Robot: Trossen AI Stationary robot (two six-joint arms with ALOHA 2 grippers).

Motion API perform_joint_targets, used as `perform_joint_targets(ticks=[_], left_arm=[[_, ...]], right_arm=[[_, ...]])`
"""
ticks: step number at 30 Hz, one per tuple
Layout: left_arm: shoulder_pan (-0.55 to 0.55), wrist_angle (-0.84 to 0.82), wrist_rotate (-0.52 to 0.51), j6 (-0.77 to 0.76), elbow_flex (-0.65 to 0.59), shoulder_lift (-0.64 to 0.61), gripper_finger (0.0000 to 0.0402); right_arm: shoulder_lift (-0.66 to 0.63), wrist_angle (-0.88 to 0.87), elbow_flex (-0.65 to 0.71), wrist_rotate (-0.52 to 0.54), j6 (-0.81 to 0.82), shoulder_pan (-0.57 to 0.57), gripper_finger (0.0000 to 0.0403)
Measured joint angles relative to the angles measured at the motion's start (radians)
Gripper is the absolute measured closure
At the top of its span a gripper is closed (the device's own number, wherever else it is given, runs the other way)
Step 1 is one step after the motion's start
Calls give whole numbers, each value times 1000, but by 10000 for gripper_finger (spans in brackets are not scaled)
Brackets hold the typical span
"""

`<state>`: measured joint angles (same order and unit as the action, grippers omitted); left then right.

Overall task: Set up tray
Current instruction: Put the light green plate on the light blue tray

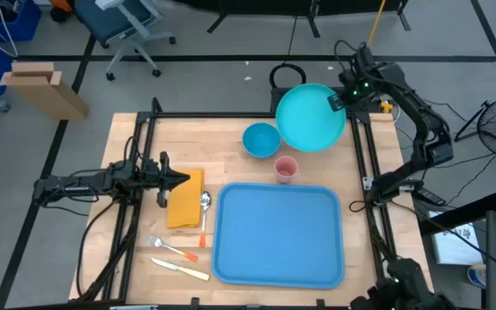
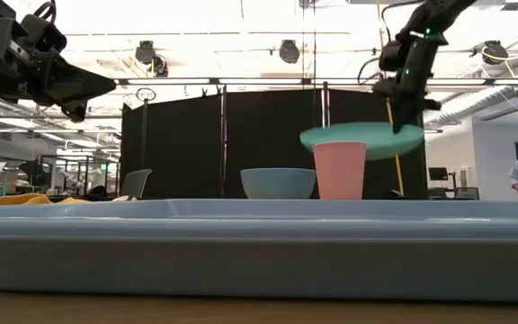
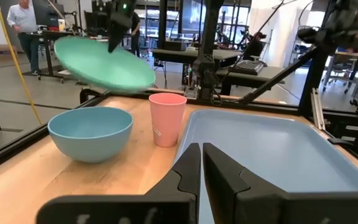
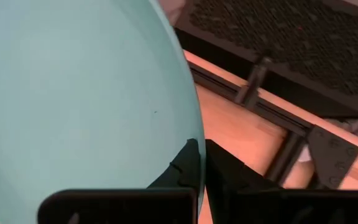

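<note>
High view: the right gripper (image 1: 337, 101) is pinching the teal plate (image 1: 308, 118) by its rim, lifted clear of the table, probably heading for the tray (image 1: 278, 234) below it.

Even overhead light, one view blown out

The bench (image 1: 248, 164) is evenly lit from above, with only soft shadows cast. In the low view, ceiling lamps (image 2: 288, 49) are glared to white and the near tray (image 2: 259, 247) rim is blurred.

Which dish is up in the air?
The round teal plate, pinched at its rim by the right tool. The blue bowl and pink cup stand on the table.
</note>
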<state>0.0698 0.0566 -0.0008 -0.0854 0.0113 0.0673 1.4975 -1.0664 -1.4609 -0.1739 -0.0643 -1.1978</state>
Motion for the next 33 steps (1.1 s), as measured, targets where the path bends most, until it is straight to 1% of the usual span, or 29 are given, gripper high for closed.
perform_joint_targets(ticks=[6,12,17,21,26,28,33], left_arm=[[0,0,0,-1,0,0,380],[0,-1,0,-2,0,0,380],[0,0,0,-5,0,0,380],[0,0,0,-7,0,0,380],[0,0,0,-8,0,0,380],[0,-1,0,-8,0,0,380],[0,0,0,-11,0,0,380]], right_arm=[[-46,-62,-77,-67,4,46,402],[-92,-201,-128,-66,-5,177,402],[-155,-263,-128,-65,0,356,402],[-200,-277,-128,-53,33,545,402],[-208,-311,-122,63,132,794,402],[-209,-315,-93,96,161,883,402],[-208,-288,36,122,238,1054,402]])
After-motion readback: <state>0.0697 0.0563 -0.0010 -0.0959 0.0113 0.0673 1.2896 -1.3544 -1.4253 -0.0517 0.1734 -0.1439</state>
